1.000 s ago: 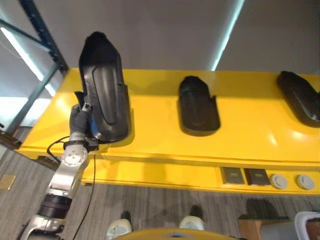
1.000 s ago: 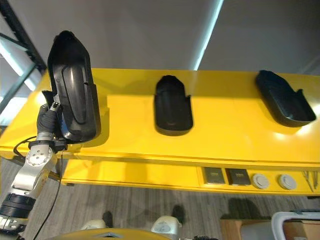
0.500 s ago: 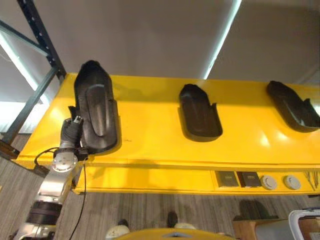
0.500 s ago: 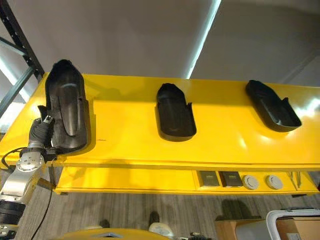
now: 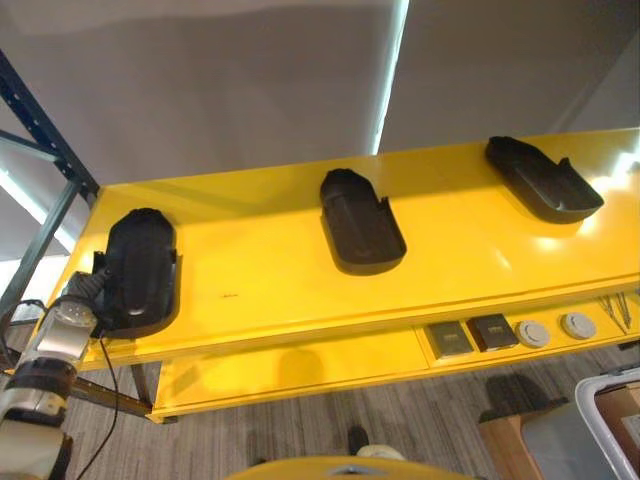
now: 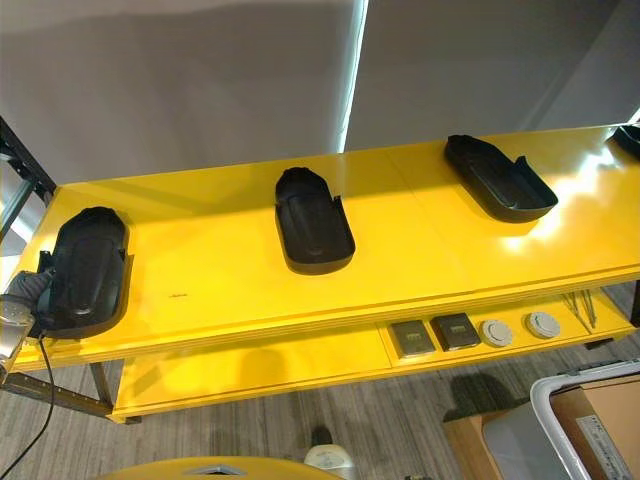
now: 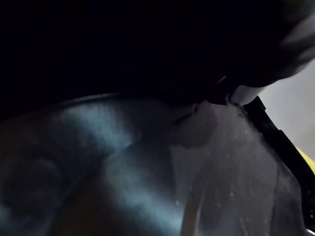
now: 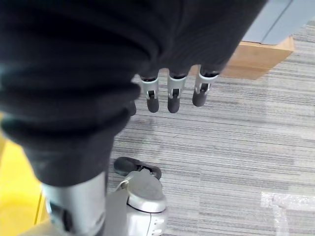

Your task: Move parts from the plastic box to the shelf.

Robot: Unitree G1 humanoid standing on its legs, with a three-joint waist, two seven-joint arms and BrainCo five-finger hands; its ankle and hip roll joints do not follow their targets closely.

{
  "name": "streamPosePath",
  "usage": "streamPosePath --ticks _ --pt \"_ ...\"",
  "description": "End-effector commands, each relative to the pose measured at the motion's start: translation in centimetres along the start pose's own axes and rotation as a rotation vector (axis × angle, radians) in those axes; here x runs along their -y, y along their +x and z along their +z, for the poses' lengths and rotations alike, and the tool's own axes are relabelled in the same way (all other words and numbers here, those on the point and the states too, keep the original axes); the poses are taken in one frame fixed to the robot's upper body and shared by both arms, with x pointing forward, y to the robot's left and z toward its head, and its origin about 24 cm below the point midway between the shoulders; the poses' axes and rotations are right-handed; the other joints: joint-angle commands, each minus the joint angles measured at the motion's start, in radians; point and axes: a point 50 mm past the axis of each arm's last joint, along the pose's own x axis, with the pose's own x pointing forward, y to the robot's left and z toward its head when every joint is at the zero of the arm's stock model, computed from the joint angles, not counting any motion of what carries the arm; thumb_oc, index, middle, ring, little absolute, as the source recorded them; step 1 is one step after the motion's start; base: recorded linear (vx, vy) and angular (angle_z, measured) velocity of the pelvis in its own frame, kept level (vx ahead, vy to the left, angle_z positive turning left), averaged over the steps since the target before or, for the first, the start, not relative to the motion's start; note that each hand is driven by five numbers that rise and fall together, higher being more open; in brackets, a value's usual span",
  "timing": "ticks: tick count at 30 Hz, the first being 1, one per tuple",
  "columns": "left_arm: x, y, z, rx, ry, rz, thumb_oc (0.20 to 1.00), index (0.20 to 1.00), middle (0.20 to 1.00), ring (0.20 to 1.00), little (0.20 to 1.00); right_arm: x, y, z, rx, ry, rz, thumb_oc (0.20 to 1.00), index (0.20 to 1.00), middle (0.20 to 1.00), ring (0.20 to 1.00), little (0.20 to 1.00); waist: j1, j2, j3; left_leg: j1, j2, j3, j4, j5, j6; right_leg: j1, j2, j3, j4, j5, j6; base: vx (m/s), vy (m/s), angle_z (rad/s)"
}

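Four black moulded parts lie on the yellow shelf, one cut off at the far right. The left part rests flat at the shelf's left end, and my left hand is pressed against its near left edge, partly hidden behind it. The left wrist view has that part's dark surface very close. A middle part and a right part lie further along, apart from both hands. My right hand hangs over the carpet, open and holding nothing.
A grey-rimmed plastic box stands on the floor at the lower right beside a cardboard box. Small dark squares and round discs sit on the ledge below the shelf. A dark rack post rises at the left.
The left part has gone from standing tilted up in my left hand to lying flat on the shelf's left end. The camera has also shifted, so more of the shelf's right side shows.
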Motion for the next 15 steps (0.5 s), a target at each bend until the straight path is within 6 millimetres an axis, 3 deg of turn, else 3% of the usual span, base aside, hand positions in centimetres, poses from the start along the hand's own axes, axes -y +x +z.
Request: streamPosePath --ticks 1,4,15 --pt "-4.6 0.1 4.9 0.179 0.074 0.114 0.2 0.2 0.2 0.2 0.2 0.9 -0.1 0.6 0.01 -0.079 -0.009 1.0 1.0 1.0 1.0 1.0 -0.013 -0.024 0.008 -0.057 -0.033 -0.026 0.079 -0.03 0.065 -0.019 -0.009 0.073 0.082 -0.052 0.044 0.01 0.027 -0.15" --pt "-4.7 0.2 5.3 0.18 0.158 0.096 0.2 0.2 0.2 0.2 0.2 1.0 -0.1 0.5 0.011 -0.074 0.005 1.0 1.0 1.0 1.0 1.0 -0.02 -0.022 0.005 -0.05 -0.034 -0.019 0.074 -0.031 0.065 -0.016 -0.009 0.078 0.076 -0.05 0.046 0.0 0.014 -0.05" --pt "-2.8 0.9 5.3 0.138 0.18 0.134 0.2 0.2 0.2 0.2 0.2 0.9 -0.1 0.0 -0.003 -0.082 0.019 1.0 1.0 1.0 1.0 1.0 -0.054 -0.024 -0.003 -0.036 -0.034 0.007 0.059 -0.034 0.069 -0.024 -0.005 0.103 0.081 -0.049 0.049 0.03 0.004 -0.06"
